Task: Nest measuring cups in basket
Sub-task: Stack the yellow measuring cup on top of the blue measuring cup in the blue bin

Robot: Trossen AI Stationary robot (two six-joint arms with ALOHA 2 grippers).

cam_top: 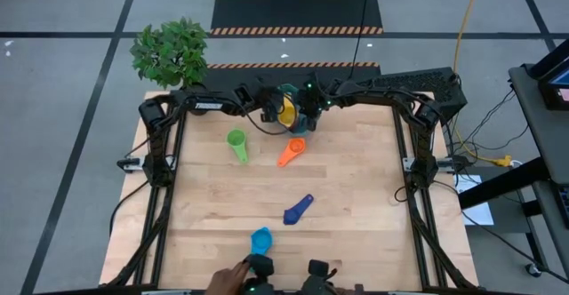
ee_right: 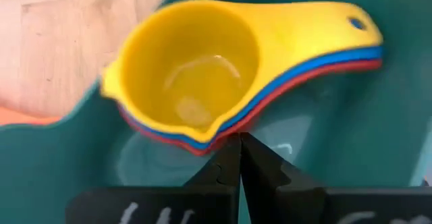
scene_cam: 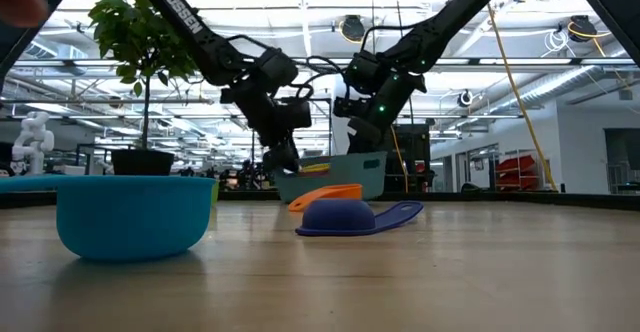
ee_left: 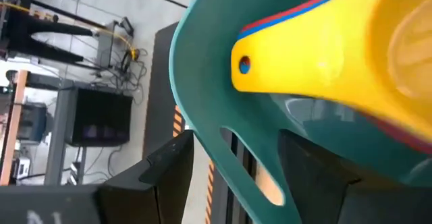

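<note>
Nearest my low camera sits a light blue cup (scene_cam: 133,215), with the dark blue cup (scene_cam: 352,217) and orange cup (scene_cam: 325,196) beyond it and the green cup (cam_top: 236,143) farther left. These scoops look light, stiff and slick, so I would pinch each by its flat handle. My left gripper (cam_top: 269,107) is part open astride the basket's rim. My right gripper (ee_right: 239,158) hangs clenched and empty, tips touching the nested yellow stack (ee_right: 202,69) inside.
</note>
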